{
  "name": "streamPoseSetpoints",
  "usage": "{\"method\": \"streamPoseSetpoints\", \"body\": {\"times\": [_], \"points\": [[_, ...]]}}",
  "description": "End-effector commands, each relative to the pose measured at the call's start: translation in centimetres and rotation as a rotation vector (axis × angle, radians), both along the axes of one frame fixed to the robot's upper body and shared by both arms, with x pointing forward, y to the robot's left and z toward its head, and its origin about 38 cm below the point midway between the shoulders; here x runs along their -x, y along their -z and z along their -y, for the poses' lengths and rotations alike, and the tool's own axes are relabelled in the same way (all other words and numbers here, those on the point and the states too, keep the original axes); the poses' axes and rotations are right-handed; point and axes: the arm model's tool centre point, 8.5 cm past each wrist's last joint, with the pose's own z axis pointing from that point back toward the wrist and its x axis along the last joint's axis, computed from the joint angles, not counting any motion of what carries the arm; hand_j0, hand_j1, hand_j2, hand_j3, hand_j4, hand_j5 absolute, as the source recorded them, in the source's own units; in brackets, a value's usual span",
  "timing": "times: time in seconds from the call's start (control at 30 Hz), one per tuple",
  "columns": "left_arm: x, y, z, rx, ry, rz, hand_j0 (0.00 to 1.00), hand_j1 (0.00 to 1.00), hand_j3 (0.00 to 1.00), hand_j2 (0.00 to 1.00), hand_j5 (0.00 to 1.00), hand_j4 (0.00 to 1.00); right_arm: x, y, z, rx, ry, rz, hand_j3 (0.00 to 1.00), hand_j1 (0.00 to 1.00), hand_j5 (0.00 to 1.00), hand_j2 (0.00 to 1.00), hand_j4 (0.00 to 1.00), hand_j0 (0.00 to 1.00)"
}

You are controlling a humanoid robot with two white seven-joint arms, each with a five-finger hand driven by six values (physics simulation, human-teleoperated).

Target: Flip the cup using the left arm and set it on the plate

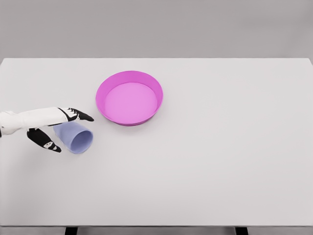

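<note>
Straddling tipped cup, left hand fingers open, seemingly ungripped | plate near | table right side roomy

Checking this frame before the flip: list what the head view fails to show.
- Left hand: whether its fingers actually press the lavender cup; the hand covers the cup's far side.
- Cup: its closed end, hidden behind the hand.
- Left arm: cut off by the picture's left edge.
- Right arm: out of view.
- Pink plate: its outer far wall, hidden by its own rim.
</note>
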Motion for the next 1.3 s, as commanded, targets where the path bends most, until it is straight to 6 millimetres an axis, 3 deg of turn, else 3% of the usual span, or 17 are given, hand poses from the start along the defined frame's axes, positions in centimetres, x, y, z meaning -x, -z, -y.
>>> {"method": "streamPoseSetpoints", "body": {"times": [0.0,0.13,0.4,0.43,0.5,0.8,1.03,1.17,1.27], "points": [[0.0,0.0,-0.1,0.005,-0.005,-0.002,1.00,1.00,1.00,1.00,1.00,1.00,0.0,0.0,0.0,0.000,0.000,0.000,1.00,1.00,1.00,1.00,1.00,1.00],[-0.5,0.6,-0.6,0.007,-0.033,-0.013,1.00,1.00,1.00,1.00,1.00,1.00,0.0,0.0,0.0,0.000,0.000,0.000,1.00,1.00,1.00,1.00,1.00,1.00],[-0.3,2.3,0.4,-0.013,-0.011,-0.039,1.00,1.00,1.00,1.00,1.00,1.00,0.1,0.0,0.0,0.000,0.000,-0.002,1.00,1.00,1.00,1.00,1.00,1.00],[-0.3,2.4,0.5,-0.013,-0.009,-0.040,0.87,0.87,0.87,0.87,0.87,0.87,0.0,0.0,0.0,0.000,0.000,0.000,1.00,1.00,1.00,1.00,1.00,1.00],[-0.2,2.4,0.4,-0.014,-0.010,-0.042,0.82,0.82,0.82,0.82,0.82,0.82,0.0,0.0,0.0,0.000,0.000,0.000,1.00,1.00,1.00,1.00,1.00,1.00],[0.0,2.0,0.8,0.026,-0.002,-0.050,0.67,0.67,0.67,0.67,0.67,0.67,0.0,0.0,0.0,0.000,0.000,0.000,1.00,1.00,1.00,1.00,1.00,1.00],[-0.1,-2.6,2.7,0.273,0.024,-0.016,0.54,0.54,0.54,0.54,0.54,0.54,0.0,0.0,0.0,0.000,0.000,0.000,1.00,1.00,1.00,1.00,1.00,1.00],[-0.7,-5.2,3.1,0.465,0.016,-0.034,0.54,0.54,0.54,0.54,0.54,0.54,0.0,0.0,0.0,0.000,0.000,0.000,1.00,1.00,1.00,1.00,1.00,1.00],[-0.9,-7.5,4.5,0.611,-0.007,-0.127,0.51,0.51,0.51,0.51,0.51,0.51,0.0,0.0,0.0,0.000,0.000,0.000,1.00,1.00,1.00,1.00,1.00,1.00]]}}
